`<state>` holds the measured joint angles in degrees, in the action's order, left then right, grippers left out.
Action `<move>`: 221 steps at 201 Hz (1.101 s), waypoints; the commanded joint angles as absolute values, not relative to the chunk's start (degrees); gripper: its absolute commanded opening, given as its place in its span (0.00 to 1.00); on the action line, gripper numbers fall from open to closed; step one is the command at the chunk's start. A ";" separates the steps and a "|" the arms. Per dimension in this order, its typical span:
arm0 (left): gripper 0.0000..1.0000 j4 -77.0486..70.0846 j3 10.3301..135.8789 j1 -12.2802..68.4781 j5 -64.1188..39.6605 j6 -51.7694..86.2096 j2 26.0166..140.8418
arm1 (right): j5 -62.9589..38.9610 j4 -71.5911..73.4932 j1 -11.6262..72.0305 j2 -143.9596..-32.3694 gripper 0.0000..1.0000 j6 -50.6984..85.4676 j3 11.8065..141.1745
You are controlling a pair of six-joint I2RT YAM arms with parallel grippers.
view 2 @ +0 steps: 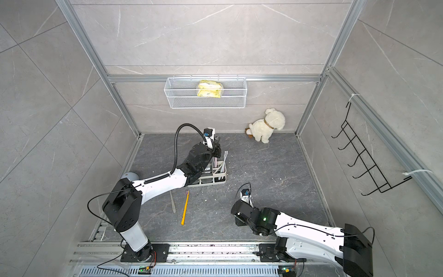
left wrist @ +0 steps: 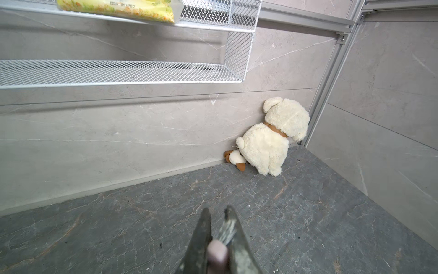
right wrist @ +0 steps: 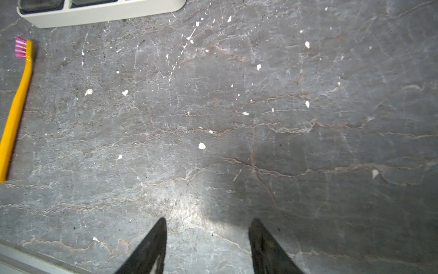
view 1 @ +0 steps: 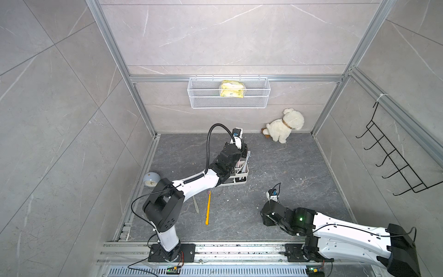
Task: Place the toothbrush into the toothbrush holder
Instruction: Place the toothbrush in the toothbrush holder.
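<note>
In both top views the left gripper (view 1: 242, 148) hangs over the toothbrush holder (view 1: 233, 184), a pink toothbrush (view 2: 215, 162) pointing down toward its slotted end. The left wrist view shows the jaws pinching that handle; best hold it upright, centre it over a free slot, then release. The right wrist view shows the right gripper (right wrist: 208, 220) spread above the bench (right wrist: 308, 142), a yellow toothbrush (right wrist: 16, 111) aside.

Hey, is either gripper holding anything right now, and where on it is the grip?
Left gripper is shut on a pink toothbrush, near its bristle head. Right gripper is open, empty.
</note>
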<state>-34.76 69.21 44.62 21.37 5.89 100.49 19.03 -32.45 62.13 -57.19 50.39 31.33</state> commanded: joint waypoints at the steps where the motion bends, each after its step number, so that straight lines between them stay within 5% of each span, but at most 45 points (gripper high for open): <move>1: 0.00 -44.34 69.39 44.30 24.62 4.46 101.48 | 18.51 -31.15 62.31 -58.50 0.58 50.74 31.29; 221: 0.01 -73.32 59.86 47.72 36.83 -2.27 112.80 | 18.23 -23.46 62.30 -67.94 0.58 49.26 30.28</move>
<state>-66.74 60.01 47.62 34.65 -0.75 112.16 16.97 -23.92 62.13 -67.16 50.13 30.96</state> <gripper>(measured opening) 0.117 0.579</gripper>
